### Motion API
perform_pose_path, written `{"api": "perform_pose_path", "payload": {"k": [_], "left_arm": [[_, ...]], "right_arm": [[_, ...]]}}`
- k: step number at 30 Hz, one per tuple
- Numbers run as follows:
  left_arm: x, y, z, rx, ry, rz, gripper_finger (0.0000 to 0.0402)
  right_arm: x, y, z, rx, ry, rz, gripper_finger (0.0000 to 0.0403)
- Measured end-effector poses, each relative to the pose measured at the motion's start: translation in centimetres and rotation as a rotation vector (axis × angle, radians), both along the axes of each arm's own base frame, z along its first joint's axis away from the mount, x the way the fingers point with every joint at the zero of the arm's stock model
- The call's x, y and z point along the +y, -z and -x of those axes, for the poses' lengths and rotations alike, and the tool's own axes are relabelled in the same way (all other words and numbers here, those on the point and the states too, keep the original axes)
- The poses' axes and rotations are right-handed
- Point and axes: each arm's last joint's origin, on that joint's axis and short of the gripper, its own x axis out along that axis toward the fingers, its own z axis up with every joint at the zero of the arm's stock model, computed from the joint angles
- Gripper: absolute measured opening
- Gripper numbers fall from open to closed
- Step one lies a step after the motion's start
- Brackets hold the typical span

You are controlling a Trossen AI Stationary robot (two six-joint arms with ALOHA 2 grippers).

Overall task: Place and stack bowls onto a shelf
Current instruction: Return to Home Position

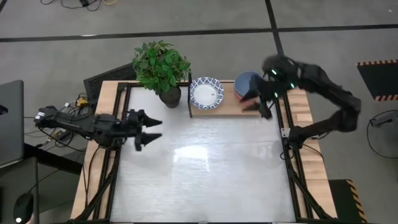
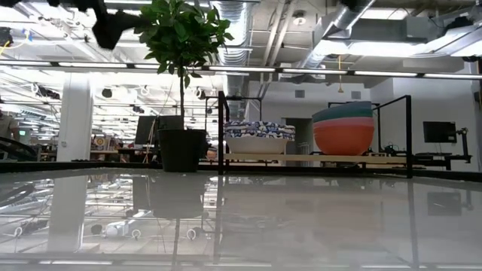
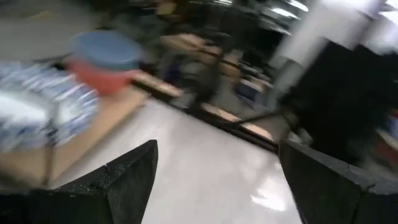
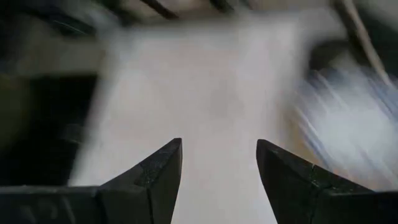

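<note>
On the wooden shelf (image 1: 231, 107) at the table's far edge sits a stack of white bowls with blue patterned rims (image 1: 206, 93). To its right stands a coloured stack, slate blue on top (image 1: 247, 84) and pink at the bottom (image 2: 343, 137). My right gripper (image 1: 264, 107) hovers open by the shelf's right end, just near of the coloured stack, with nothing between its fingers (image 4: 219, 162). My left gripper (image 1: 149, 129) is open at the table's left side, pointing level toward the right, and is empty (image 3: 217, 180).
A potted plant (image 1: 161, 68) in a dark pot (image 2: 181, 149) stands just left of the shelf. The shiny metal tabletop (image 1: 205, 168) spreads out on the near side of the shelf. Black frame posts (image 2: 408, 135) rise around the table's edges.
</note>
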Motion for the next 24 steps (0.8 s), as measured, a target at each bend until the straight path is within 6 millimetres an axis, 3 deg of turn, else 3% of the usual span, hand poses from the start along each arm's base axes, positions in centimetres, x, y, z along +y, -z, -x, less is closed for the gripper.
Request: {"api": "perform_pose_path", "payload": {"k": [4,12,17,24], "left_arm": [[-0.2,-1.4,1.7,-0.122,0.190,-0.128,0.0318],[0.2,-2.9,5.4,-0.304,0.288,-0.264,0.0318],[0.5,-2.5,6.9,-0.301,0.281,-0.298,0.0318],[0.8,-0.1,7.9,-0.327,0.274,-0.286,0.0318]], "right_arm": [[3.1,1.5,0.7,-0.264,-0.141,-0.028,0.0230],[5.5,9.7,3.3,-0.628,-0.131,-0.146,0.0230],[6.0,13.2,5.3,-0.786,-0.118,-0.211,0.0230],[6.3,15.0,9.0,-0.923,-0.025,-0.179,0.0230]]}}
